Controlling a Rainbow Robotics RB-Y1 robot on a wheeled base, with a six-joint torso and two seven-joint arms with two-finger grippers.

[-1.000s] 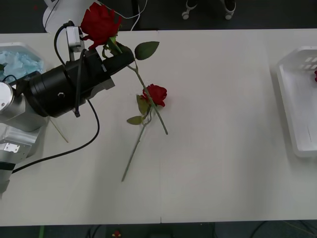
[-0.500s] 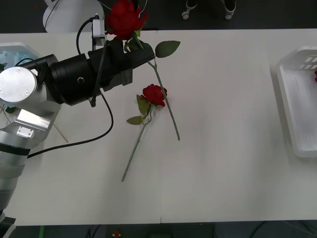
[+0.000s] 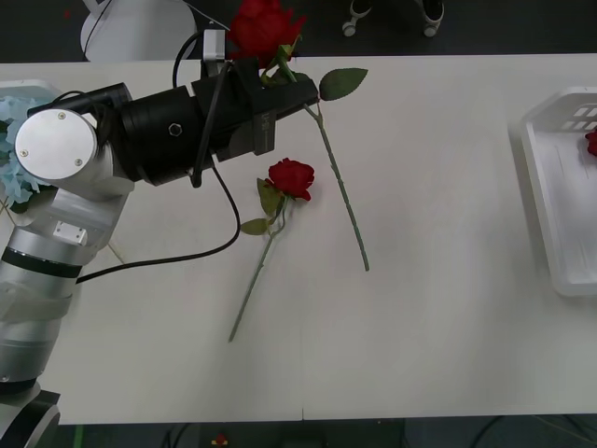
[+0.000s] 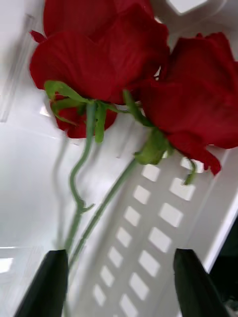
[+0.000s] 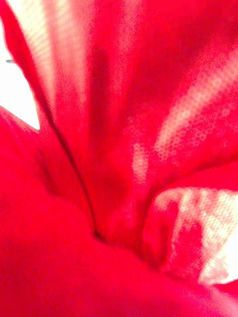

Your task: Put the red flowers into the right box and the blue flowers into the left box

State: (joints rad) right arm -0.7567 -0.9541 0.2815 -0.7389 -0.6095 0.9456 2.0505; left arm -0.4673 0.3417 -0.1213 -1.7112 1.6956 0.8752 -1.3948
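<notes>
Front view has the left gripper raised over the far edge of the white table, left of its middle, its black jaws clamped on a red rose just below the head; the thin green stem hangs slanting down toward the table's middle and one broad matte leaf sticks out beside the jaws. Seen from the left wrist, that rose's petals are soft, folded and deep red. A second rose lies flat on the table just below the gripper, its wiry stem running toward the near edge, with two small leaves near the head. The left box sits at the table's far left corner behind the arm's black and silver housing, with fluffy pale blue flowers showing in it. The right box, smooth white plastic with a thick rounded rim, stands at the right edge. Above it the right gripper has its black fingers apart, over two velvety roses lying on the box's smooth floor, heads touching.
</notes>
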